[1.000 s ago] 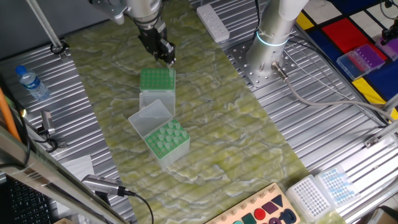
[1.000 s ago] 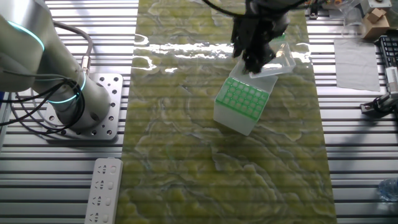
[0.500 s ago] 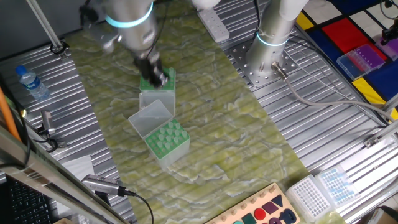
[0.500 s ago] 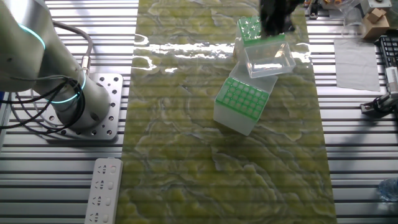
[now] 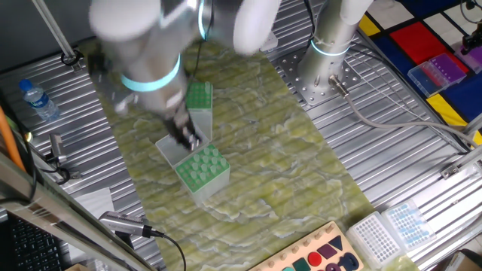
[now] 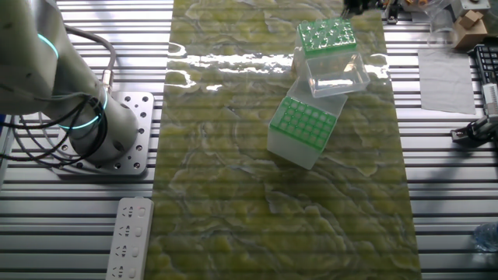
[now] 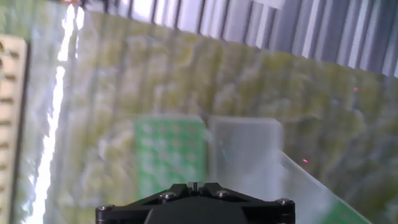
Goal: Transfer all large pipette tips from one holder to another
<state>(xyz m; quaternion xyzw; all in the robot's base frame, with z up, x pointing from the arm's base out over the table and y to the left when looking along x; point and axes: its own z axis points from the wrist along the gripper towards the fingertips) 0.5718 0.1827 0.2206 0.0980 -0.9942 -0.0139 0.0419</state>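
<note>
One fixed view: the green marbled mat (image 5: 248,143) is seen from high up, obliquely.
Other fixed view: the same mat (image 6: 233,194) is seen steeply from the opposite side.
Hand view: the mat (image 7: 186,87) is seen close, blurred.

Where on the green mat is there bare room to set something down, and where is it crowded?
Free: the wide stretch of green mat between the two tip holders and the power strip, plus the strip beside the arm's base. Crowded: the far end, where the near holder, clear lid and far holder cluster.

Pale large pipette tips (image 6: 327,35) upright in far green rack; near rack unclear.
</note>
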